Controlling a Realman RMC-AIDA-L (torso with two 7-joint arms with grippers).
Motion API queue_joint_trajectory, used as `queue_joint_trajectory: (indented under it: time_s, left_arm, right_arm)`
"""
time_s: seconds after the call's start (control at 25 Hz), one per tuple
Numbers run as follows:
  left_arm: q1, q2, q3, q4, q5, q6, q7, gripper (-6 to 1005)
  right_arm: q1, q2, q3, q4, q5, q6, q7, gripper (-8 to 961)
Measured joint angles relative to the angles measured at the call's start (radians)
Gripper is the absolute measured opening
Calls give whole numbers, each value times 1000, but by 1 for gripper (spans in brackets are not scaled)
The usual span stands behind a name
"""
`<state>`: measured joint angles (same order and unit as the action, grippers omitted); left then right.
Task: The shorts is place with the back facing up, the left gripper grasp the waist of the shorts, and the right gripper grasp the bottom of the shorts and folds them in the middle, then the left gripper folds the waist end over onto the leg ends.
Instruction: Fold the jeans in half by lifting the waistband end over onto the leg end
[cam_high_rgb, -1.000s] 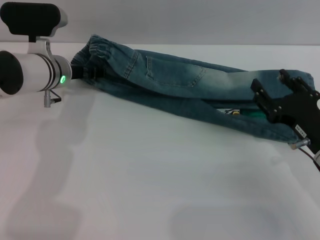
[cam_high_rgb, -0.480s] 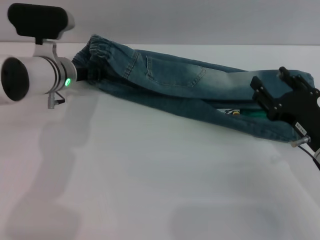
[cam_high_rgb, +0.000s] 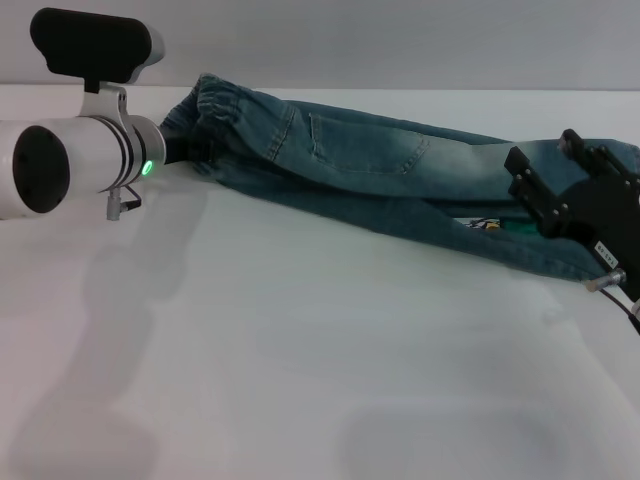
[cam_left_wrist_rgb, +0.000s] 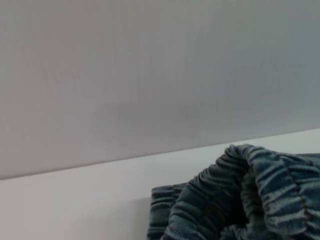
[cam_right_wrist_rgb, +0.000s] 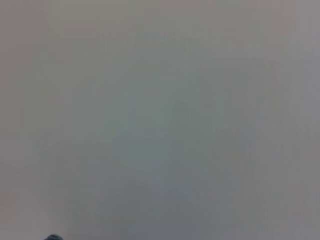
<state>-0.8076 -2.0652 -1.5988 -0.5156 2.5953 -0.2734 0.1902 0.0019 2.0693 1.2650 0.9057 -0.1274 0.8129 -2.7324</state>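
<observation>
left gripper (cam_high_rgb: 180, 150) fingers closing on waist (cam_high_rgb: 215, 105) | right gripper (cam_high_rgb: 560, 205) fingers: cannot tell | shorts (cam_high_rgb: 370, 165) folded lengthwise

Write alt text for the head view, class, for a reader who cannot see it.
Blue denim shorts, folded lengthwise, stretch across a white table between two robot arms. The left gripper meets the gathered elastic waist at the robot's left; the right gripper covers the leg ends at its right. A colourful print peeks from the fold.
</observation>
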Motion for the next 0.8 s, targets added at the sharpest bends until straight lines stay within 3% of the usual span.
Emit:
queue_joint_trajectory:
  time_s: [0.2,0.36,0.8]
  left_arm:
    - [3,0,5,-1,0,0,0,147]
    - [6,0,6,-8,0,0,0,122]
    - [122,1,8,-222,0,-55,0,77]
  right_arm:
    - [0,0,0,0,0,1,0,637]
    - [0,0,0,1,0,2,0,637]
    - [-7,0,7,-3,0,0,26,635]
